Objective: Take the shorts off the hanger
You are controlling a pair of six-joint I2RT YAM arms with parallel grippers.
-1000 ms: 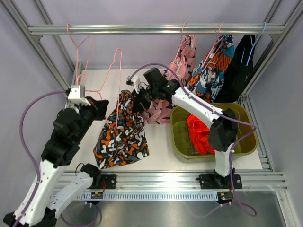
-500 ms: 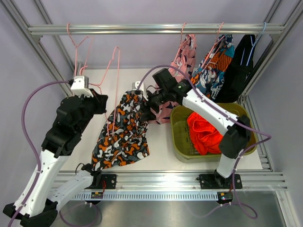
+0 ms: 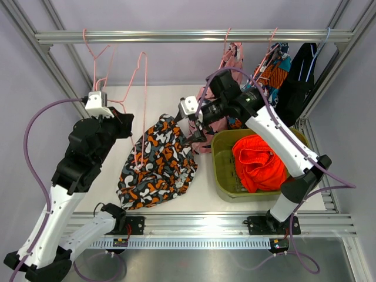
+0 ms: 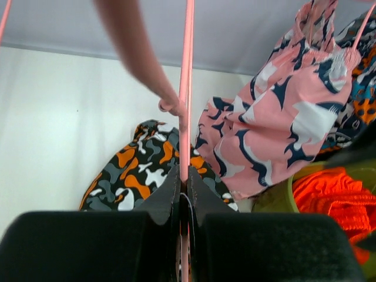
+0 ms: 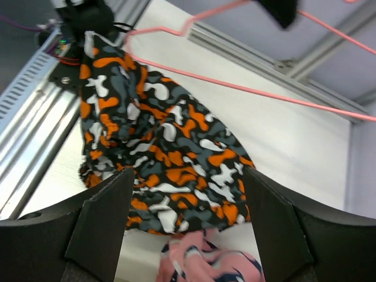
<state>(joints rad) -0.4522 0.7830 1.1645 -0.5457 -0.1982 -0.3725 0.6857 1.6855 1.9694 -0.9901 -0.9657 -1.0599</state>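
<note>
Orange shorts (image 3: 255, 161) lie in the bin (image 3: 218, 167), camouflage shorts (image 3: 158, 167) sag onto the table (image 3: 202, 183) beside the wide-open, empty right gripper (image 5: 187, 176), the left gripper (image 4: 182, 176) pinches the pink hanger (image 3: 144, 88), and three more pairs (image 3: 271, 73) hang on the rail (image 3: 176, 36).

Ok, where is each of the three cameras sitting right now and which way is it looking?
Top external: fixed above and behind the robot, looking down at the table and rail; the left arm and right arm show whole.
Left wrist: on the left arm, looking along the left end effector, shut on the pink hanger, toward the pink printed shorts; its fingers show.
Right wrist: looking down past the fingers of the right end effector, open, at the camouflage shorts.
Shared: all three see those shorts and the hanger.
</note>
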